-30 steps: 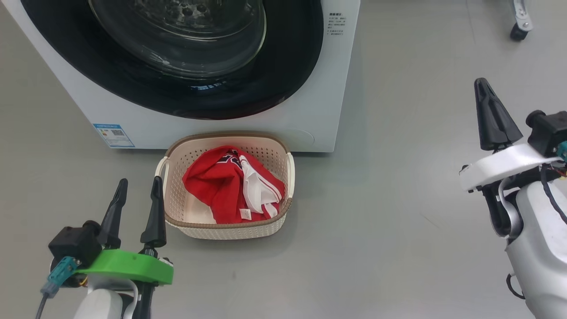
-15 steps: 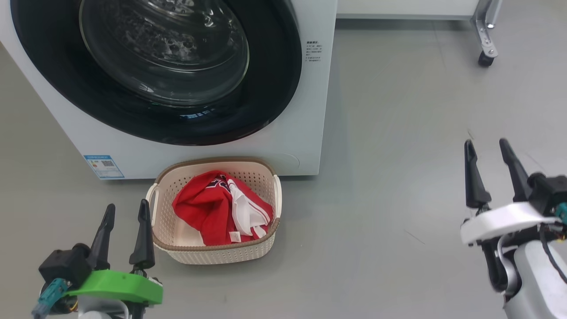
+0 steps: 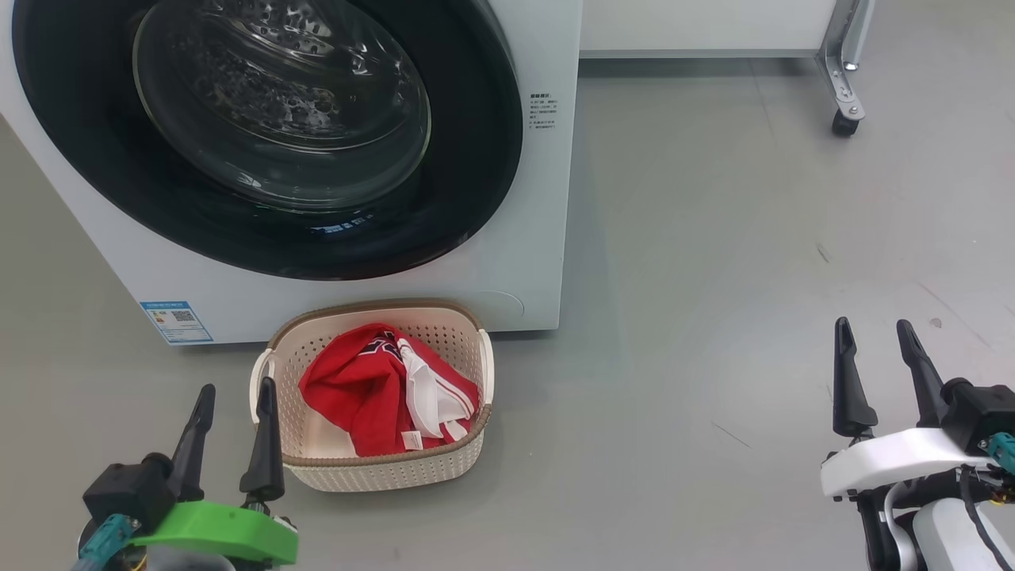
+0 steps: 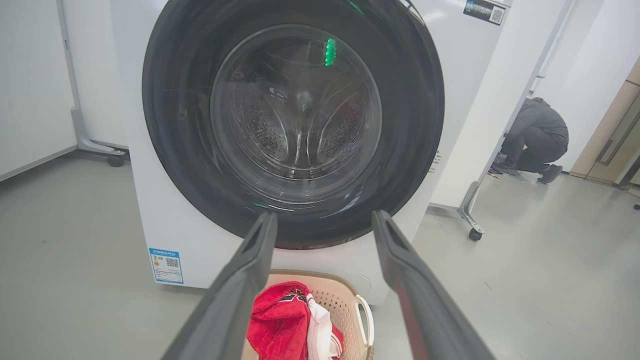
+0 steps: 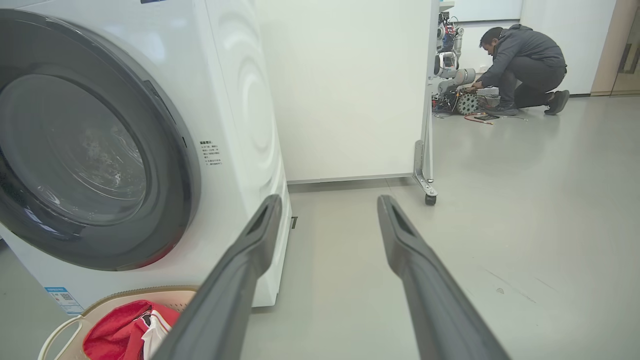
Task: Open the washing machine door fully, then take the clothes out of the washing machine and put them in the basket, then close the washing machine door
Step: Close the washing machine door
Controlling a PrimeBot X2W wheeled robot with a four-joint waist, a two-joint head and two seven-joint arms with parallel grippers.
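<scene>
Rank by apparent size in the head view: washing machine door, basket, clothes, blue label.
Largest to smallest:
1. washing machine door
2. basket
3. clothes, lying inside the basket
4. blue label

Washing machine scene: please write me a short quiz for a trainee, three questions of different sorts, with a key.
1. True or false: the washing machine door is shut.
2. Where do the clothes lie? A: inside the drum. B: in the basket. C: on the floor.
3. Fill in the missing word: the left gripper and the right gripper both stand ____ and hold nothing.
Key: 1 true; 2 B; 3 open.
</scene>
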